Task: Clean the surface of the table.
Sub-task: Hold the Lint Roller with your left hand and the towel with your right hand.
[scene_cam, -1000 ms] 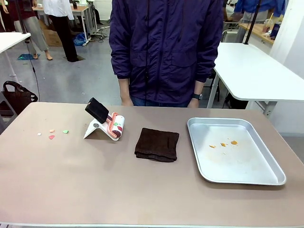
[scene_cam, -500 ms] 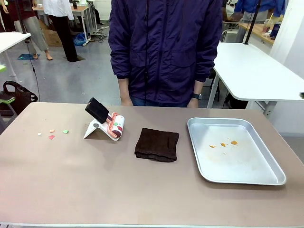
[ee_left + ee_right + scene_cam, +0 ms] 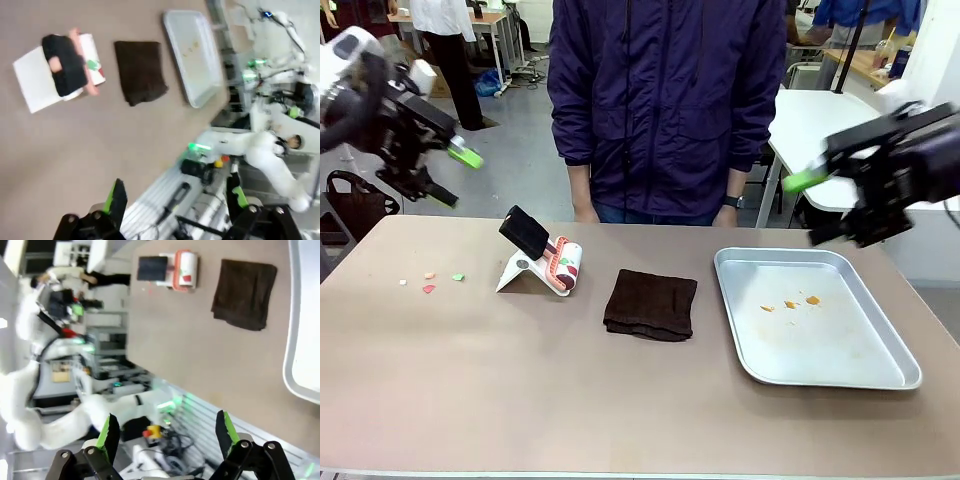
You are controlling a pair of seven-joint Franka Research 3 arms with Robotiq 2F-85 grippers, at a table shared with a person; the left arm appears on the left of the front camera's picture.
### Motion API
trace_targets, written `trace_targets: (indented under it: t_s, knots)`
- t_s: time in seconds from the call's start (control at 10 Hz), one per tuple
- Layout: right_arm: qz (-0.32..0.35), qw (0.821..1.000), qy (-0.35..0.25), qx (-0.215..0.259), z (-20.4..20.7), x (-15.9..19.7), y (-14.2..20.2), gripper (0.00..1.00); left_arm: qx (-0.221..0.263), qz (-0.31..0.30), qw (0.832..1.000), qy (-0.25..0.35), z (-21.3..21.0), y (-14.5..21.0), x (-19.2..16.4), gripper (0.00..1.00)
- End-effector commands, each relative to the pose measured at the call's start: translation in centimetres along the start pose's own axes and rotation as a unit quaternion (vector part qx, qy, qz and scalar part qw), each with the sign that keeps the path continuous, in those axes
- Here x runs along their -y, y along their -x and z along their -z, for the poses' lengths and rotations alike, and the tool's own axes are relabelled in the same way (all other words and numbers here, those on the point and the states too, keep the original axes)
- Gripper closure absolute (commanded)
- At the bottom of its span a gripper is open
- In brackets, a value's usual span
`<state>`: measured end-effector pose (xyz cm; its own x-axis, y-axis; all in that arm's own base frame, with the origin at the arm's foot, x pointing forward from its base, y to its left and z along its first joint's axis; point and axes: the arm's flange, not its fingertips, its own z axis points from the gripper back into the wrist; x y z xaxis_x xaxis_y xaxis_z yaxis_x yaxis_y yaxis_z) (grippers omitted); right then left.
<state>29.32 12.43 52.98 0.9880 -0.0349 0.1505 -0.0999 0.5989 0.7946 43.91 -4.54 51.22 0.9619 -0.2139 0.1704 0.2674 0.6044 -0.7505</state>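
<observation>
L gripper (image 3: 455,177) blurred, jaws apart; R gripper (image 3: 812,208) same; table (image 3: 520,390) corners cropped.

Left tool (image 3: 453,176) and right tool (image 3: 812,208): black, green pads (image 3: 465,155), blurred; person (image 3: 620,60) wears purple jacket (image 3: 670,110), seemingly a wristwatch (image 3: 733,203).

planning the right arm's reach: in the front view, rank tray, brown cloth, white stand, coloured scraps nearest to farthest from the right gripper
1. metal tray, just below the right gripper
2. brown cloth, centre
3. white stand, left of centre
4. coloured scraps, far left
</observation>
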Motion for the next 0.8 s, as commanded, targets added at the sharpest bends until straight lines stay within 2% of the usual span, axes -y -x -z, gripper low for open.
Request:
trace_targets:
  t_s: [0.0, 0.2, 0.3, 0.4, 0.5, 0.6, 0.7]
  knots:
    - [-0.034, 0.997, 0.073, 0.020, 4.2, -0.2, 1.1, 0.00, -0.022, -0.032, 0.998, -0.052, 1.6, -0.1, -0.2, 0.00]
    - [-0.036, 0.993, 0.106, 0.043, 6.7, 0.3, 1.1, 0.00, -0.026, -0.043, 0.995, -0.085, 4.0, -1.0, -1.1, 0.00]
    - [-0.007, 0.994, 0.089, 0.068, 6.2, 0.6, 0.7, 0.00, -0.004, -0.050, 0.994, -0.099, 4.5, -1.1, -1.6, 0.00]
    - [0.036, 0.994, 0.074, 0.076, 2.8, 1.1, 0.2, 0.00, -0.018, -0.025, 0.997, -0.072, 3.4, -0.9, -0.5, 0.00]
    - [-0.043, 0.994, 0.096, 0.038, 6.2, -1.4, 0.1, 0.00, -0.018, -0.025, 0.997, -0.072, 3.4, -0.9, -0.5, 0.00]
    - [-0.043, 0.994, 0.096, 0.038, 6.2, -1.4, 0.1, 0.00, -0.018, -0.025, 0.997, -0.072, 3.4, -0.9, -0.5, 0.00]
    - [-0.012, 0.994, 0.094, 0.058, 4.9, -0.4, -0.9, 0.00, -0.016, -0.033, 0.996, -0.080, 4.2, -1.2, -1.3, 0.00]
